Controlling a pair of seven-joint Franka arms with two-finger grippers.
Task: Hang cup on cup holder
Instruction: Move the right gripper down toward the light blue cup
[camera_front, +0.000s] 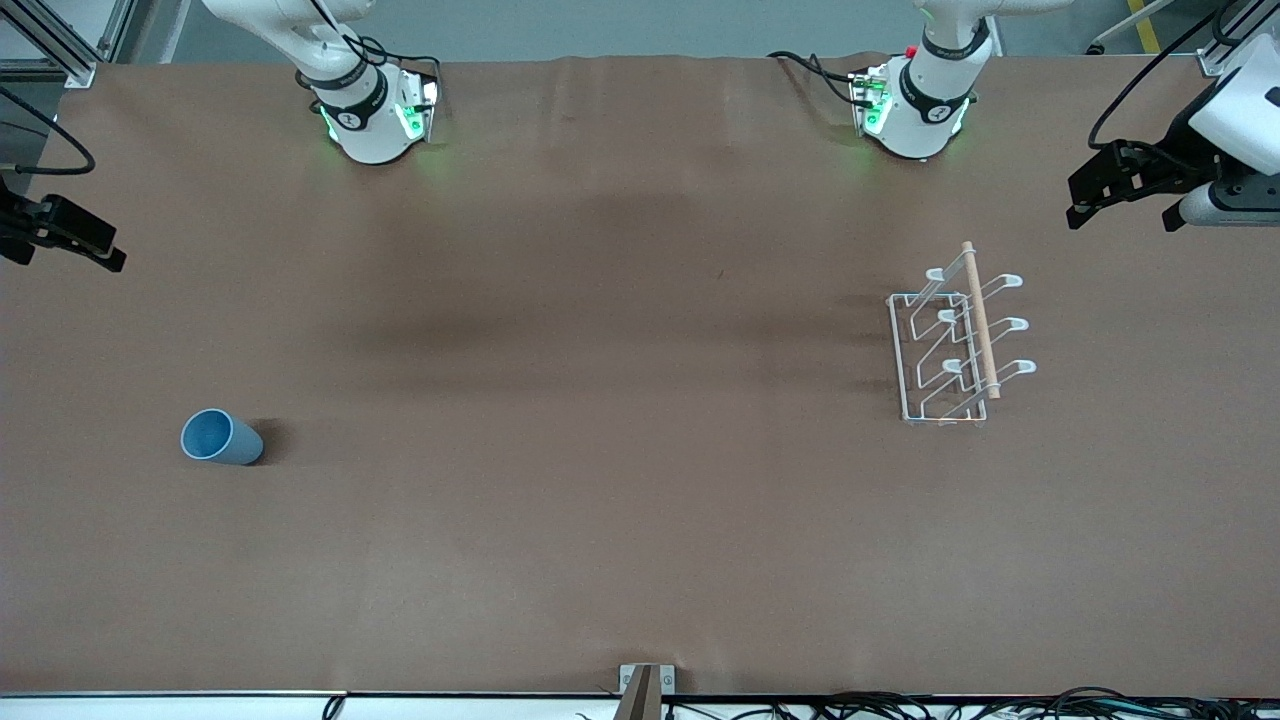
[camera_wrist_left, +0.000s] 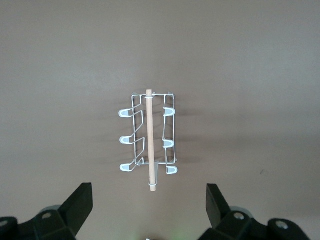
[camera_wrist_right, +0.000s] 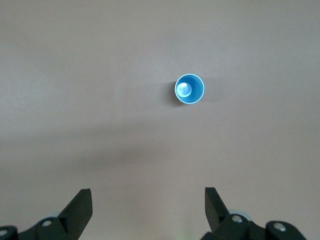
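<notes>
Cup (camera_front: 220, 438) upright, lower left of frame, rim up for top grab. Rack (camera_front: 950, 350) mid-right on tabletop. My right end effector (camera_wrist_right: 147, 212) released, high over cup; left end effector (camera_wrist_left: 150, 212) released, waiting over rack.

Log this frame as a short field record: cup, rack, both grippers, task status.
cup: light blue cup upright on the table, toward the right arm's end
rack: white wire cup holder toward the left arm's end, prongs bare
left gripper: left gripper open, high over the cup holder
right gripper: right gripper open, high over the cup
status: cup not yet grasped
</notes>
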